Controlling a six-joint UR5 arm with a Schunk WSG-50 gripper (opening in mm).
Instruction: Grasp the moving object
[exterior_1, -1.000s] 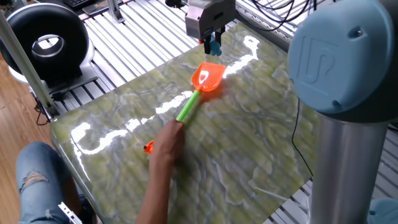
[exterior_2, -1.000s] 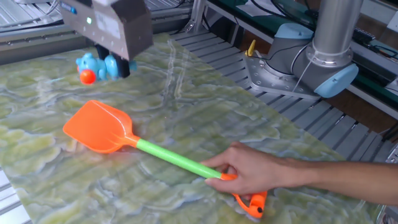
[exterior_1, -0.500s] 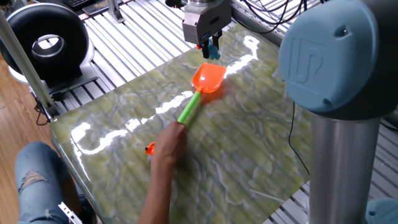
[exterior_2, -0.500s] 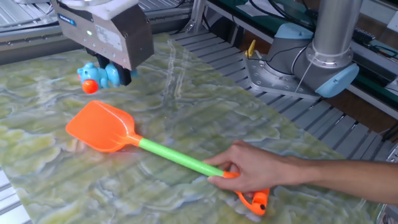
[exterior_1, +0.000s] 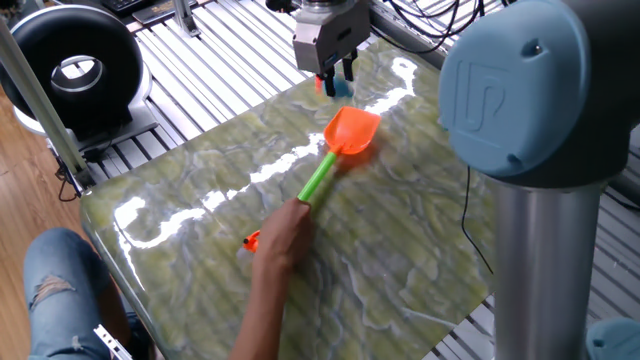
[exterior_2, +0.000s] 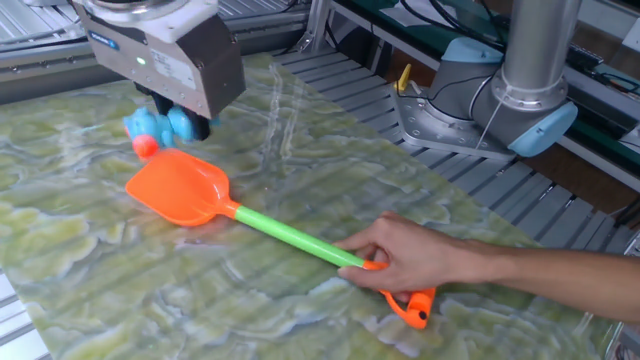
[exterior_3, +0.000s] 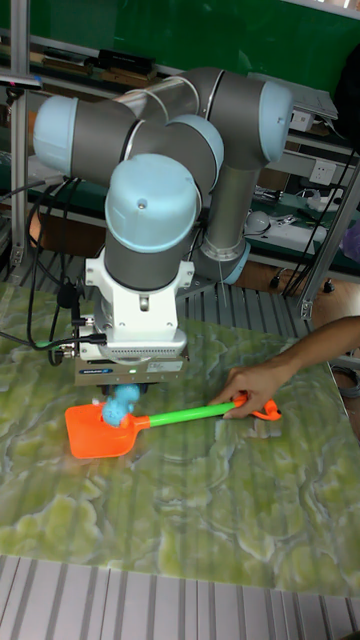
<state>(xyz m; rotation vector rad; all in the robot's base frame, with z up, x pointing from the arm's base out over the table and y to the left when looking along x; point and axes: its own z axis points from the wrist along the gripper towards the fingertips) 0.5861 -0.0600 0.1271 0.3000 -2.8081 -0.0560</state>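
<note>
Blue toy figure (exterior_2: 152, 126) above green marbled tabletop (exterior_2: 300, 300)

Small light-blue lumpy toy figure (exterior_2: 158, 127) with red-orange spot, above the marbled green bench (exterior_2: 300, 290), still between my jaws, just over the orange scoop head (exterior_2: 180, 188).

2 fixed views flank the table (exterior_2: 300, 120); tall view faces the arm (exterior_3: 160, 170).
</note>
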